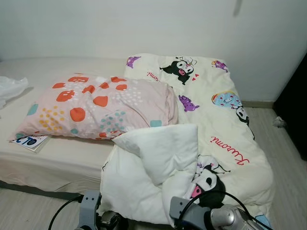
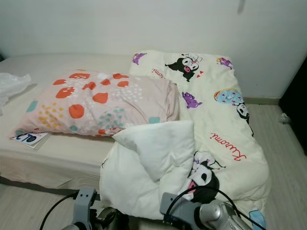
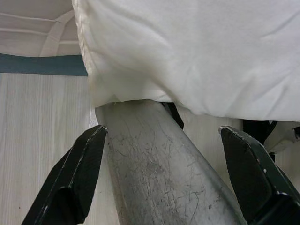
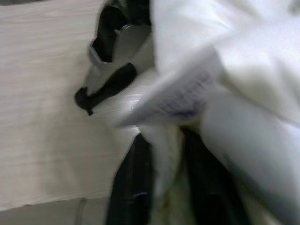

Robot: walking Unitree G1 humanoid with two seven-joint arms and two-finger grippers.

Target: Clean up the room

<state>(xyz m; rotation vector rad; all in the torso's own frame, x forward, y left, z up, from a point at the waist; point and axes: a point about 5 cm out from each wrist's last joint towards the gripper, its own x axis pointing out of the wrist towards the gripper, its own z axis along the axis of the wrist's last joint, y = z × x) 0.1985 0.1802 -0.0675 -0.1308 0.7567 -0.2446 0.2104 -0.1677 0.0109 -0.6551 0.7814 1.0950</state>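
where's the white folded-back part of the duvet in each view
Left eye: white duvet fold, lower centre, below the spotted pillow.
Right eye: same fold, lower centre.
Left wrist: white fabric hanging above the floor.
Right wrist: white cloth, blurred, between the jaws.
Shared landmark: the duvet's white underside.

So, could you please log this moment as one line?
right gripper: shut on comforter edge | left gripper: open, in front of comforter edge | pillow: on bed

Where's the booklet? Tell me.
The booklet lies on the mattress at the robot's left, tucked under the near-left corner of the spotted pillow.
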